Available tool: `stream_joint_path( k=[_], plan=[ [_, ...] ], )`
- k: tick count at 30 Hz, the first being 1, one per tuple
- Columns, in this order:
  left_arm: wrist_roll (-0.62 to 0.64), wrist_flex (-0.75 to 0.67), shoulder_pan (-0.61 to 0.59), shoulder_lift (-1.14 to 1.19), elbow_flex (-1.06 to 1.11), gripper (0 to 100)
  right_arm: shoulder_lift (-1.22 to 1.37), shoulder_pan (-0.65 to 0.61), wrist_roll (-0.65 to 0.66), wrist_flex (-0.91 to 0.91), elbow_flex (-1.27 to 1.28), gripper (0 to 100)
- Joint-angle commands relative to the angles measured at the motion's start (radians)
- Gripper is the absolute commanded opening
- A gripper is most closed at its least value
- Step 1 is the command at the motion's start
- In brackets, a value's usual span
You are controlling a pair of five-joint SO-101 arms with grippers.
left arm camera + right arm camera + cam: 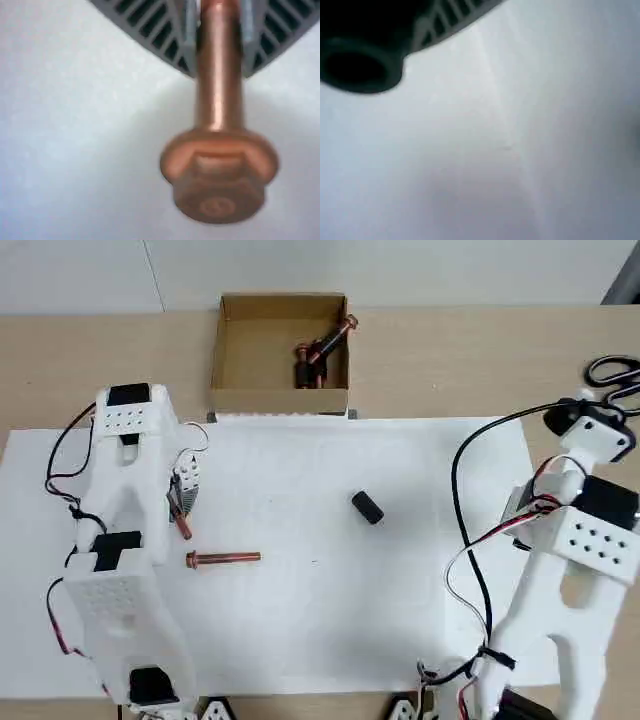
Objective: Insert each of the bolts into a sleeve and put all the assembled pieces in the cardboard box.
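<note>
My left gripper point(180, 506) is shut on a copper bolt point(218, 165) at the left of the white mat point(330, 640). Its grey fingers point(186, 35) clamp the shank, and the flanged head hangs free below them just above the mat. A second copper bolt point(222, 558) lies flat on the mat beside it. A loose black sleeve point(367, 507) lies near the mat's middle. At the mat's right edge, my right gripper point(524, 520) is shut on another black sleeve point(360, 65), whose open end shows beside a grey finger point(450, 20).
The cardboard box point(280, 398) stands at the back centre, with assembled bolt-and-sleeve pieces point(320, 348) in its right half. Black scissors point(615, 375) lie at the far right on the wooden table. Cables trail near both arm bases.
</note>
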Motion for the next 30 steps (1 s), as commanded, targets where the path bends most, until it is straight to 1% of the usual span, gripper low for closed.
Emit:
stream_joint_path(
  k=[1,6,10,11,21,26,30],
  plan=[
    [-0.120,0.029,-0.002,-0.009,-0.038,1,-0.025,-0.005,-0.003,-0.007,-0.006,0.3],
    [-0.404,0.029,-0.006,-0.009,-0.036,1,-0.024,-0.005,-0.003,-0.007,-0.006,0.3],
    [-0.695,0.029,-0.006,-0.009,-0.036,1,-0.024,-0.005,-0.003,-0.007,-0.006,0.3],
    [-0.746,0.029,-0.005,-0.008,-0.036,1,-0.024,-0.005,-0.003,-0.007,-0.006,0.3],
    [-0.756,0.029,-0.002,-0.009,-0.042,1,-0.022,-0.005,-0.003,-0.013,-0.006,0.3],
    [-0.758,0.029,-0.005,-0.028,-0.050,11,-0.022,-0.007,-0.003,-0.015,-0.006,0.3],
    [-0.772,0.029,0.006,-0.133,-0.077,12,-0.022,-0.007,-0.003,-0.016,-0.006,0.3]
  ],
)
